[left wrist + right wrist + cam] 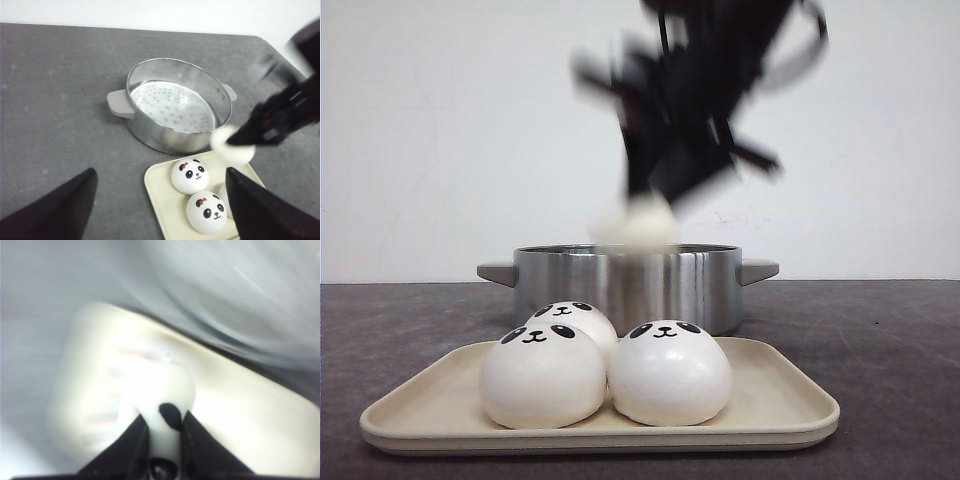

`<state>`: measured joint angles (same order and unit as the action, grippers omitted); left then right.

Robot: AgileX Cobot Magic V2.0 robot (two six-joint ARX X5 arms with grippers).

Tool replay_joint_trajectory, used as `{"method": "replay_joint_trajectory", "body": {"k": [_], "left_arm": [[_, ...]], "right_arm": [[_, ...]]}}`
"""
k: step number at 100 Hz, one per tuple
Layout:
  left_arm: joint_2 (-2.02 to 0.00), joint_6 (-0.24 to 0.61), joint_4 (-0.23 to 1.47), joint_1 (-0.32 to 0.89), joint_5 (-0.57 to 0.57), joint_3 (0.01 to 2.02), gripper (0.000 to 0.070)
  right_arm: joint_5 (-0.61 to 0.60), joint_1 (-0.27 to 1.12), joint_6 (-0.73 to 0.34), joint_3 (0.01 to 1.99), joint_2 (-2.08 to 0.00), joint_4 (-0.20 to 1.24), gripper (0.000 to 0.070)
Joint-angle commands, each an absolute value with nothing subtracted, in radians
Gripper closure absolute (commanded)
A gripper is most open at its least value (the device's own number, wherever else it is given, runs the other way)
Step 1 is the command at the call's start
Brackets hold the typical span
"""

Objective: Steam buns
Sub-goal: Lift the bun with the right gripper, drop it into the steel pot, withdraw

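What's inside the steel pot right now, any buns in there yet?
The steel pot holds only its perforated steamer plate; no bun rests inside. The right gripper holds one bun beside its rim. The near inner wall is hidden.

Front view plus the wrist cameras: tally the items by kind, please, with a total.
Panda buns: 4, with three on the tray and one in the right gripper
Steel steamer pot: 1
Beige tray: 1
Total: 6
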<state>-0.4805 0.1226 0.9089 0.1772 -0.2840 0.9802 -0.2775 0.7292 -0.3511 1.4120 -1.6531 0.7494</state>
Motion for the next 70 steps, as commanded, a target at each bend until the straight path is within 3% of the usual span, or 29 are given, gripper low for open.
{"method": "replay_joint_trajectory", "body": {"k": [1, 11, 19, 34, 45, 70], "left_arm": [[-0.482, 0.121, 0.897, 0.180, -0.281, 0.998, 0.0231], [-0.482, 0.121, 0.893, 0.180, -0.281, 0.998, 0.0231], [-0.482, 0.122, 0.890, 0.181, -0.281, 0.998, 0.0231], [-0.482, 0.121, 0.890, 0.184, -0.281, 0.998, 0.0231], [-0.482, 0.121, 0.890, 0.184, -0.281, 0.998, 0.0231], [-0.483, 0.121, 0.890, 0.184, -0.280, 0.998, 0.0232]], "right_arm": [[-0.291, 0.754, -0.298, 1.493, -1.648, 0.809, 0.0699], [-0.256, 0.773, -0.252, 1.629, -1.638, 0.842, 0.0699], [-0.155, 0.776, -0.238, 1.739, -1.638, 0.832, 0.0699], [0.064, 0.763, -0.181, 1.818, -1.643, 0.651, 0.0699], [0.080, 0.712, -0.179, 1.818, -1.668, 0.578, 0.0699], [0.080, 0.615, -0.175, 1.818, -1.847, 0.582, 0.0699]]}}
